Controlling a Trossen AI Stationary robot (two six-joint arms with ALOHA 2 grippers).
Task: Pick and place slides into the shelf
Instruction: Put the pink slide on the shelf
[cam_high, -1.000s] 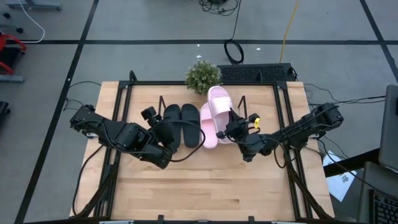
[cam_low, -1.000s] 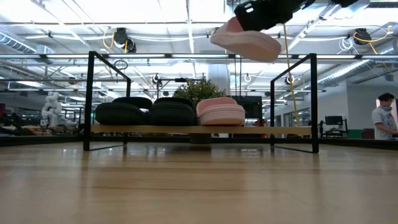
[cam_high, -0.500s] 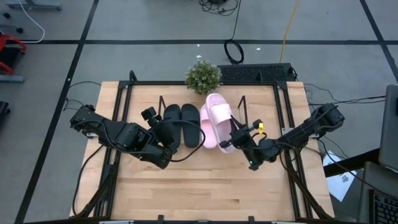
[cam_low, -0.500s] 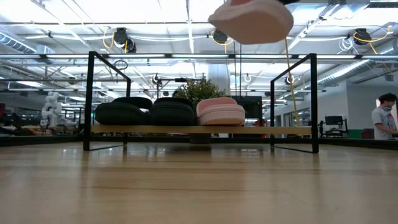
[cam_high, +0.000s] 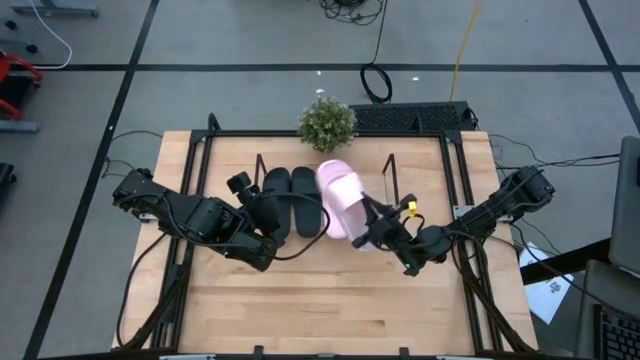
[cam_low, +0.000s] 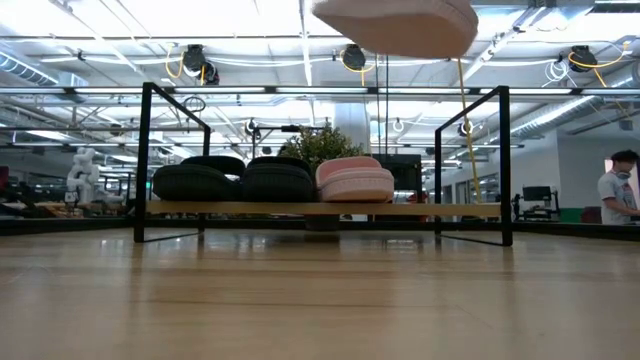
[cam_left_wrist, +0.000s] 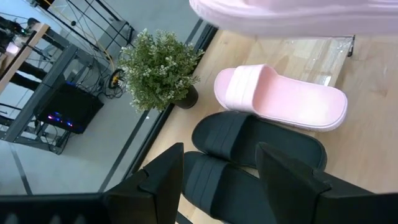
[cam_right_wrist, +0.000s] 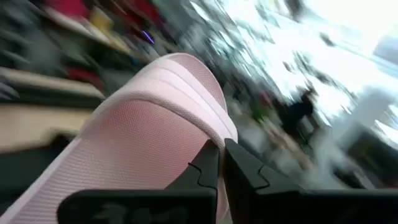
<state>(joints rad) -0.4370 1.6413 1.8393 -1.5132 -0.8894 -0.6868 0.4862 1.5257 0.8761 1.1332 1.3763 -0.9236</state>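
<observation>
My right gripper is shut on a pale pink slide and holds it high above the shelf; in the low view that slide shows at the top, over the shelf's wire frame. On the shelf's wooden base rest two black slides and the other pink slide, side by side on their soles. My left gripper is open and waits beside the black slides, touching nothing. From above, the carried slide hides most of the shelved pink one. My right gripper pinches the pink slide by its wide strap between both fingers. The fingers come from the table's right and near side. The slide is lifted clear, sole down and roughly level, above the shelf's top rail.
A small potted plant stands just past the shelf's far side. A black frame edges the table. A stretch of the shelf's base right of the pink slide is bare. A person stands far off in the room.
My right gripper has drawn back toward the table's near edge and risen a little, carrying the pink slide with it. The slide has turned from a tilt to nearly level and now hangs over the shelved pink slide. The grip has stayed shut.
</observation>
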